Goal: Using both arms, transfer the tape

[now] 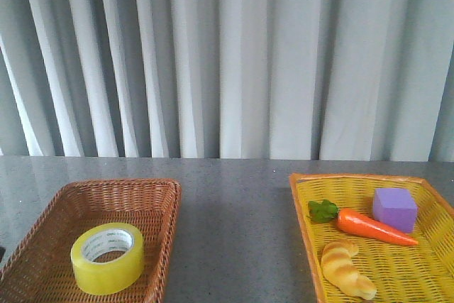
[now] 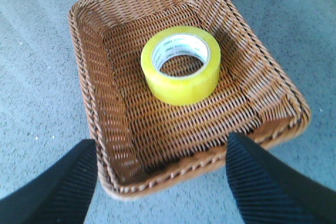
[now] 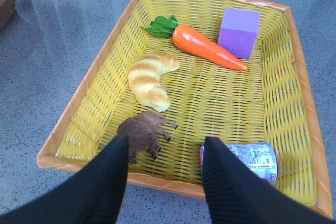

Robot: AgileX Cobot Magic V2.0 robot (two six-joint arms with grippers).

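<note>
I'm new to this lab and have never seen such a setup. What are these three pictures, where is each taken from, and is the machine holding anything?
It is a two-armed robot at a grey table. The wide picture looks forward from the robot; neither arm shows in it. The other two come from cameras on its wrists, and the black shapes at the bottom are gripper fingers.

The left gripper hangs open above a brown basket where a roll of yellow tape lies flat. The right gripper hangs open above a yellow basket holding a carrot, a purple block, a croissant, a brown toy animal and a can on its side. Nothing is held.
</note>
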